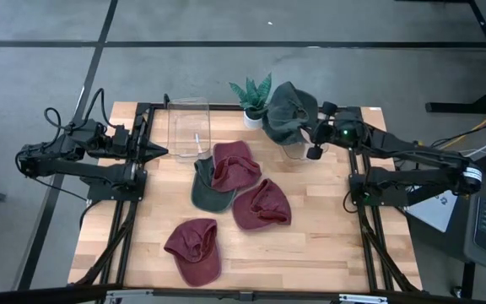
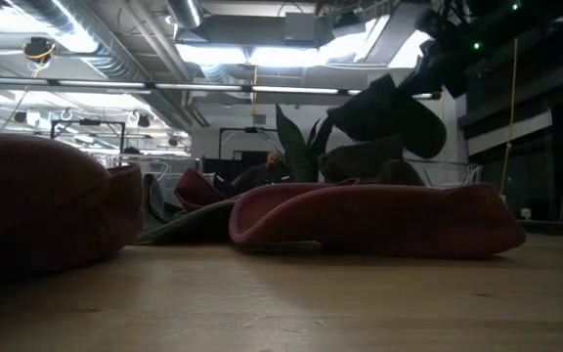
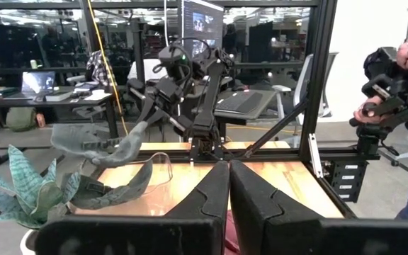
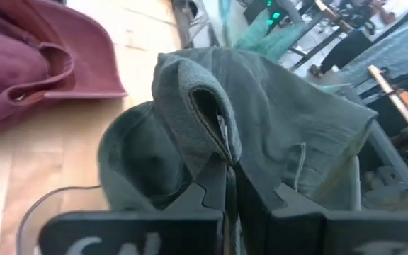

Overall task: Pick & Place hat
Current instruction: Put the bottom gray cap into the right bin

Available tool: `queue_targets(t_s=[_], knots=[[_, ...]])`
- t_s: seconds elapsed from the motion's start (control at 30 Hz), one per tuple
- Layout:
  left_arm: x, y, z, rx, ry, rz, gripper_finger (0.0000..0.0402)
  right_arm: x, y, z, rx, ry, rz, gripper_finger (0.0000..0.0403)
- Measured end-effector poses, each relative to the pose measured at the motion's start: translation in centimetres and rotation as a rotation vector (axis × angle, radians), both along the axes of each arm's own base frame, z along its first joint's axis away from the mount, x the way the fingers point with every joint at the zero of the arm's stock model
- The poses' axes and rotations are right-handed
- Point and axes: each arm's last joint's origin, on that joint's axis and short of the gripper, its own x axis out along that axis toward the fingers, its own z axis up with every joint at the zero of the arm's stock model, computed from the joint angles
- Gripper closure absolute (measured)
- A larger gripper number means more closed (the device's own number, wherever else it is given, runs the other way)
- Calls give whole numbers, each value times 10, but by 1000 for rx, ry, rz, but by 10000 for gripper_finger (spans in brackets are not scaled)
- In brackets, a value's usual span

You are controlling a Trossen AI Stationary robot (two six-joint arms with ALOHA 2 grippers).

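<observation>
My right gripper point(image 1: 309, 129) is at the table's far right, shut on a dark green cap point(image 1: 288, 113), which hangs in the air beside the potted plant point(image 1: 252, 95). The low view shows this cap point(image 2: 387, 112) hanging high under the gripper. Three maroon caps point(image 1: 233, 164) point(image 1: 261, 204) point(image 1: 194, 250) and a second green cap point(image 1: 207, 192) lie flat on the wooden table; the upper maroon one overlaps the green one. My left gripper point(image 1: 157, 152) waits shut at the table's left, touching nothing. My right gripper pinches a bunched fold of the green cap's fabric point(image 4: 214, 134) between its two fingers, coming level from the table's right side. The cap is lifted clear of the table and droops slack around and below the fingers point(image 4: 211, 191).
A clear plastic bin point(image 1: 188, 127) stands at the far left of the table. A smaller clear container point(image 1: 294, 151) sits under the held cap, its rim point(image 4: 44, 209) showing in the right wrist view. A person's hands point(image 3: 392, 78) work in front of the table. Bare wood lies near the front right.
</observation>
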Motion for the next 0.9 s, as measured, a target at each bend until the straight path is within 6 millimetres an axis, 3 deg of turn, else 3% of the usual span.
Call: queue_targets(t_s=[0.9], knots=[[0, 0, 0, 0, 0, 0, 389, -3, 3, -62, 122, -39, 78, 385]])
